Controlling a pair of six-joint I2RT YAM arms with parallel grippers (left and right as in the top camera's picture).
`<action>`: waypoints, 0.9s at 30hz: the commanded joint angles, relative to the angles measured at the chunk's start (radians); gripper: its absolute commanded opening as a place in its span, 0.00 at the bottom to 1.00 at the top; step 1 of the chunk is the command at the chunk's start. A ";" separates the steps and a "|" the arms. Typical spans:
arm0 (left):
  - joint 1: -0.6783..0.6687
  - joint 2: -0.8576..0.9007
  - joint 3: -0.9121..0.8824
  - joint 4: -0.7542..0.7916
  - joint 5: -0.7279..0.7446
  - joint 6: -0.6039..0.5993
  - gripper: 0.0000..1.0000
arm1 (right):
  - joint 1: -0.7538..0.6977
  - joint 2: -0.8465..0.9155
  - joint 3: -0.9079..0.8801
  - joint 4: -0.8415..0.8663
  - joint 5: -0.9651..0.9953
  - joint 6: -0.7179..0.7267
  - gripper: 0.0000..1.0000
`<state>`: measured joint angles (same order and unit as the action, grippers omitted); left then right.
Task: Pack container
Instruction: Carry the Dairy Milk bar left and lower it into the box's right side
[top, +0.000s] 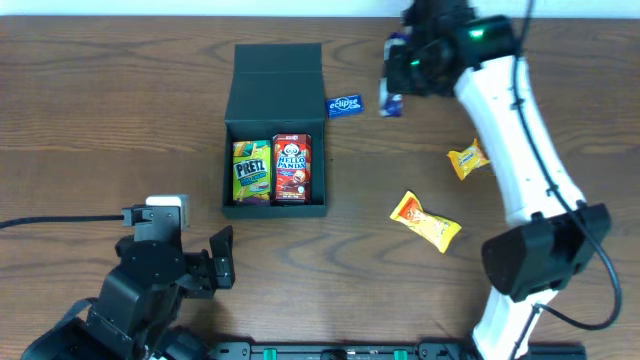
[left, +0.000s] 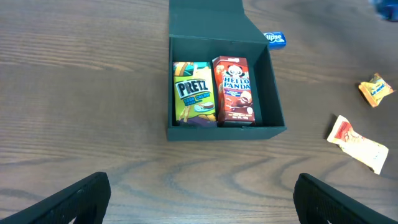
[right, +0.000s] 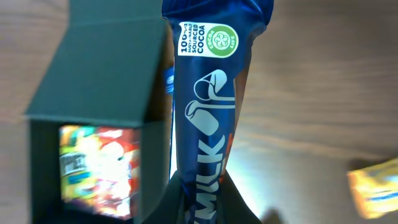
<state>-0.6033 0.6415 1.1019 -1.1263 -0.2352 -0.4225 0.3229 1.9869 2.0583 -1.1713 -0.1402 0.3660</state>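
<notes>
Just beside the container (top: 275, 70) lies a blue Eclipse pack (top: 343, 105).

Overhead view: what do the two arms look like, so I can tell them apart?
The right arm has white links between black joints, a thin black cable alongside and a green light near the wrist. The left arm is all black, with a small white block on top and a black cable trailing left. The left end effector and right end effector are black.
</notes>
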 joint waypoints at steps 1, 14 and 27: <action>0.001 -0.002 0.006 -0.004 0.000 -0.011 0.95 | 0.083 -0.021 0.008 -0.002 0.004 0.091 0.02; 0.001 -0.002 0.006 -0.004 0.000 -0.011 0.95 | 0.405 -0.021 -0.163 0.081 0.248 0.336 0.02; 0.001 -0.002 0.006 -0.004 0.000 -0.011 0.95 | 0.436 -0.021 -0.426 0.259 0.261 0.403 0.02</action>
<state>-0.6033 0.6415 1.1019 -1.1263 -0.2356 -0.4225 0.7513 1.9865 1.6650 -0.9291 0.0921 0.7471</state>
